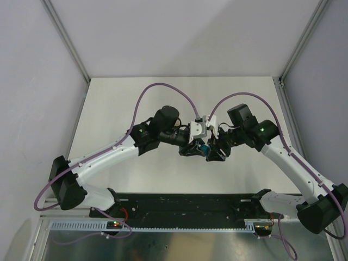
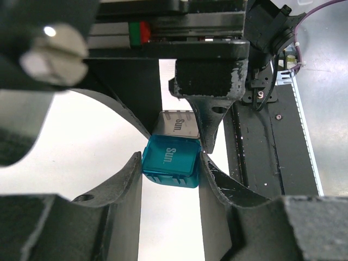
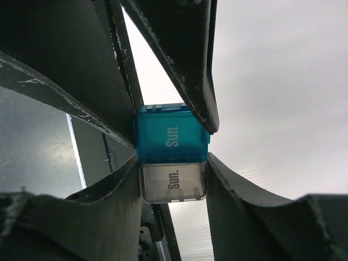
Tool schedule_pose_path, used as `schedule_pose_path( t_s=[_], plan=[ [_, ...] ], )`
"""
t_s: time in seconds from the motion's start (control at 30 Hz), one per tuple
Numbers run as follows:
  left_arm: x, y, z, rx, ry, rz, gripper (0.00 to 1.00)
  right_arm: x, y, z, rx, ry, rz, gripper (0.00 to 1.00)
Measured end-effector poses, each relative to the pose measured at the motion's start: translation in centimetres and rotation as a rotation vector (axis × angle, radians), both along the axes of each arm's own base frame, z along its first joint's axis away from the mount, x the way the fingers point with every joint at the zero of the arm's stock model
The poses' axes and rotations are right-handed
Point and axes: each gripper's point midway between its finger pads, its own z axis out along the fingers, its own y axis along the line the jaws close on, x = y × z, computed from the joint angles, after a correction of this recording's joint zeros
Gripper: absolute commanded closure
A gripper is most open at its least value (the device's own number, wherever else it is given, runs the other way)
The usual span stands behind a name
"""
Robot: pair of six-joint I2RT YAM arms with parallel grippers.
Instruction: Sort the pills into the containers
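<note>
We are seeing the teal pill box (image 2: 169, 163) held in the air above the surface (image 1: 125, 103), between both arms. The left gripper (image 2: 171, 173) is pinching the teal body, its jaws narrowed onto the sides. The right gripper (image 3: 173, 187) is clamping the grey flap (image 3: 173, 184), its jaws slightly wider apart. Box and flap are lying end to end, the long axis running gripper to gripper and the flap pointing toward the right arm.
</note>
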Motion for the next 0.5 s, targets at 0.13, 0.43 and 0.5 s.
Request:
schedule_pose_path(
  t_s=[0.13,0.43,0.5],
  plan=[
    [0.06,-0.03,0.00,0.001,0.003,0.004,1.00,0.06,-0.07,0.00,-0.003,-0.005,-0.004,0.99],
    [-0.02,0.05,-0.10,0.007,0.011,0.006,0.80,0.06,-0.01,-0.25,0.002,0.000,-0.011,1.00],
    [-0.07,0.11,-0.11,0.009,0.013,0.006,0.71,0.04,0.07,-0.35,0.004,0.006,-0.010,1.00]
  ],
)
